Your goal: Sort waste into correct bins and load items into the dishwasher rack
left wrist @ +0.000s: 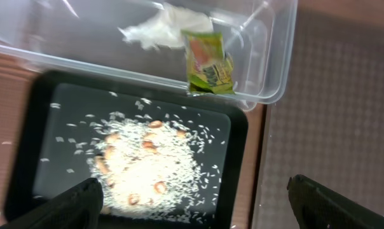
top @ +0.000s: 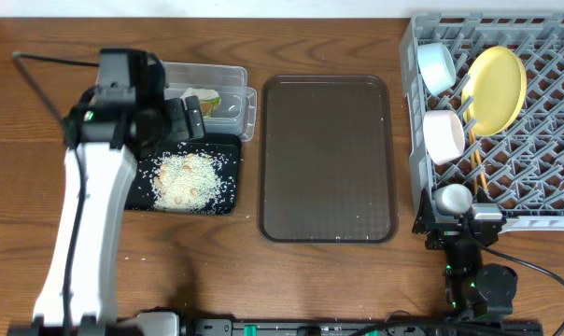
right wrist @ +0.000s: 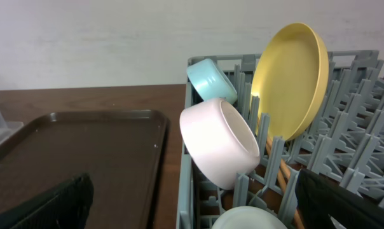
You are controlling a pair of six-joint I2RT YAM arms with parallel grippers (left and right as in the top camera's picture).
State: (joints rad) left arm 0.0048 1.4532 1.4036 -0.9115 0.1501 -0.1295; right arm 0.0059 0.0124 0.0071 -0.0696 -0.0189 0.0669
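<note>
Your left gripper (left wrist: 195,191) hangs over the black tray (left wrist: 33,127), both fingers (left wrist: 71,202) spread wide and gripping nothing. The heap of rice-like grains (left wrist: 144,162) lies in the middle of the tray. In the left wrist view it sits between and just ahead of the fingertips, with brownish bits mixed in and loose grains scattered toward the rim. Beyond it, right against the tray's far edge, stands the clear tub (left wrist: 274,63). Inside, the crumpled white wrapper (left wrist: 157,28) and a green-and-orange packet (left wrist: 208,60) lie touching each other, well ahead of the fingers.

Your right gripper (right wrist: 193,184) sits at the near-left corner of the dishwasher rack (top: 543,140), its fingers (right wrist: 344,203) likewise parted and empty. The small white cup (top: 453,198) rests in the rack just ahead of the gripper, its rim showing low between the two fingers in the right wrist view. Directly past it the white bowl (right wrist: 217,143) stands on its side among the tines, and the light-blue bowl (right wrist: 208,79) stands on its side behind that. The yellow plate (right wrist: 290,79) leans on edge to their right. The chopsticks (top: 475,163) lie along the rack floor between the white bowl and the plate.

The dark-brown serving tray (top: 329,159) lies on the table between the two bins and the rack, apart from both grippers.
</note>
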